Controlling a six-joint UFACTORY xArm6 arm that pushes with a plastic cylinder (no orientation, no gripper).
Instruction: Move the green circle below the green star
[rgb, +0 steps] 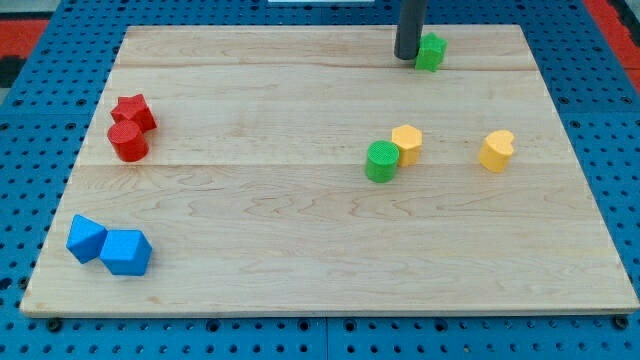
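The green circle (381, 161) is a short green cylinder right of the board's middle. It touches a yellow hexagon block (407, 143) at its upper right. The green star (431, 51) sits near the view's top, right of centre. My tip (406, 56) is the lower end of the dark rod. It stands just left of the green star, touching or nearly touching it, and well above the green circle.
A yellow heart-like block (496, 150) lies at the right. A red star (133, 111) and a red cylinder (128, 141) sit together at the left. Two blue blocks (87, 238) (126, 252) lie at the lower left. The wooden board (320, 290) rests on a blue pegboard.
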